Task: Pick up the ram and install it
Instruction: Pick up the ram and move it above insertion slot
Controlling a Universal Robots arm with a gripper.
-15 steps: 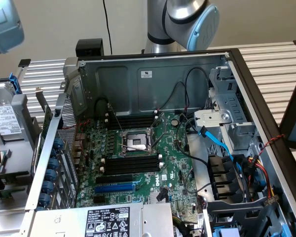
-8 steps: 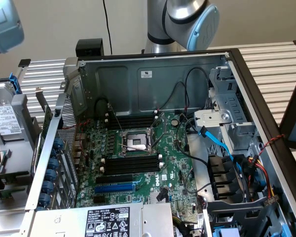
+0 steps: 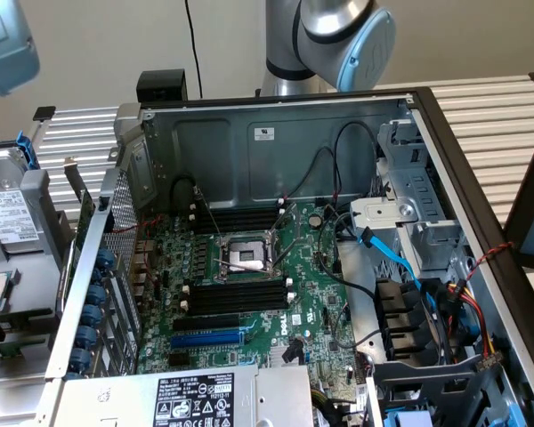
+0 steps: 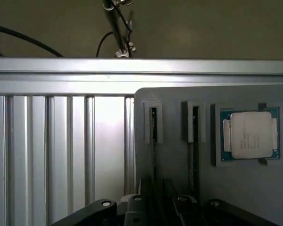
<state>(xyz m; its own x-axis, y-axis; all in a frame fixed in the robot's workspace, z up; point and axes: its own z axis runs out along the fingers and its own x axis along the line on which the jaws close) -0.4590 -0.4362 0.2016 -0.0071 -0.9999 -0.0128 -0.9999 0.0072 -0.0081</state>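
Grey plastic holder block (image 4: 254,181) on ribbed aluminium tabletop (image 4: 61,141). Two narrow slots (image 4: 146,123), thin dark stick (image 4: 153,141) edge-on in each; square silver-lidded processor chip (image 4: 248,135) beside.

Robot arm (image 3: 334,36) cropped at the exterior view's upper edge. Edge-on ram (image 4: 153,136) in its grey holder (image 4: 174,165), near end hidden behind the end effector (image 4: 158,209).

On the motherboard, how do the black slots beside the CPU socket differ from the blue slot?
The black slots have white end clips; the blue slot shows none. The black slots lie grouped beside the CPU socket; the blue slot lies farther off. The blue slot looks shorter than the black ones. Both are long, narrow, empty and parallel.
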